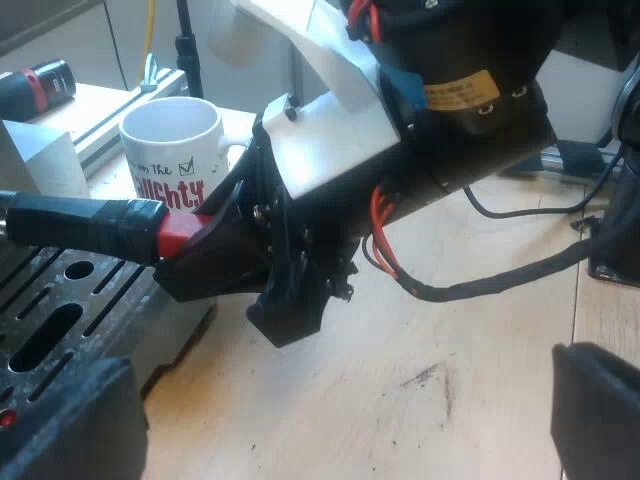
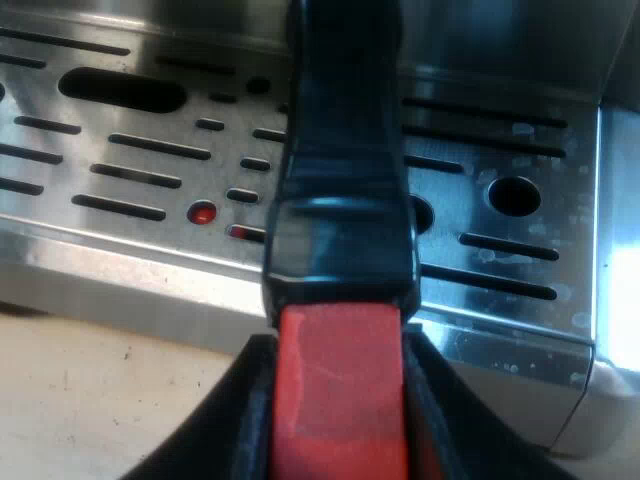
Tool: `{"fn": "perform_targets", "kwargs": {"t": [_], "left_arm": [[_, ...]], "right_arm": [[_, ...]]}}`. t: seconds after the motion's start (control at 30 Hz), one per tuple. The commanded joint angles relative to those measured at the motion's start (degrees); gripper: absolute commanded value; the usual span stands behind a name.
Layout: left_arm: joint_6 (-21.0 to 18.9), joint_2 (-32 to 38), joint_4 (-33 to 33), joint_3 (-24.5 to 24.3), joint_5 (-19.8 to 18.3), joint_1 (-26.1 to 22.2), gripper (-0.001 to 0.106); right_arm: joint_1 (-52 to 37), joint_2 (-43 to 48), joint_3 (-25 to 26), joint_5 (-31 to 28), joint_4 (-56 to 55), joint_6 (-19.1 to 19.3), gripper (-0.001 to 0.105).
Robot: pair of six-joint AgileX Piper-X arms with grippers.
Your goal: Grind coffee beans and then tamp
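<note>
The holder's dark handle [image 1: 80,222] reaches out over the espresso machine's slotted metal drip tray [image 1: 60,300]. My right gripper [image 1: 200,250] is shut on its red end [image 1: 180,235]. From the right wrist, the handle [image 2: 340,150] runs away over the drip tray [image 2: 150,150]. Its red end [image 2: 340,390] is squeezed in my right gripper [image 2: 340,410], between the black fingers [image 2: 240,420]. My left gripper [image 1: 335,415] hangs open above the wooden table [image 1: 450,350], short of the right arm, with nothing in it.
A white mug [image 1: 170,150] with printed lettering stands just behind the right gripper, beside the machine. A black cylinder with a red band [image 1: 35,85] lies on a surface farther off. Black cables [image 1: 520,270] run across the table.
</note>
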State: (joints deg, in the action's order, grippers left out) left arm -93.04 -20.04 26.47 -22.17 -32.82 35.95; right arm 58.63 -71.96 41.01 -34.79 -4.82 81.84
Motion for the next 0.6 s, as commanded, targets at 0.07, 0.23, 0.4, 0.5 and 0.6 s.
{"fn": "perform_targets", "kwargs": {"t": [0.07, 0.23, 0.4, 0.5, 0.6], "left_arm": [[-0.05, 0.32, -0.52, -0.18, -0.39, 0.26, 0.083], [-0.05, 0.32, -0.52, -0.18, -0.39, 0.26, 0.083], [-0.05, 0.32, -0.52, -0.18, -0.39, 0.26, 0.083], [-0.05, 0.32, -0.52, -0.18, -0.39, 0.26, 0.083], [-0.05, 0.32, -0.52, -0.18, -0.39, 0.26, 0.083]], "right_arm": [[2.15, 0.78, 0.46, 2.39, 1.92, 1.69, 0.000], [6.02, 2.62, 0.46, -3.34, -1.18, -2.01, 0.000], [9.97, 4.06, 0.46, -7.81, -6.19, -4.78, 0.000], [12.86, 4.76, 0.46, -10.55, -8.01, -6.11, 0.000], [15.43, 5.49, 0.46, -14.00, -9.54, -7.33, 0.000]]}}
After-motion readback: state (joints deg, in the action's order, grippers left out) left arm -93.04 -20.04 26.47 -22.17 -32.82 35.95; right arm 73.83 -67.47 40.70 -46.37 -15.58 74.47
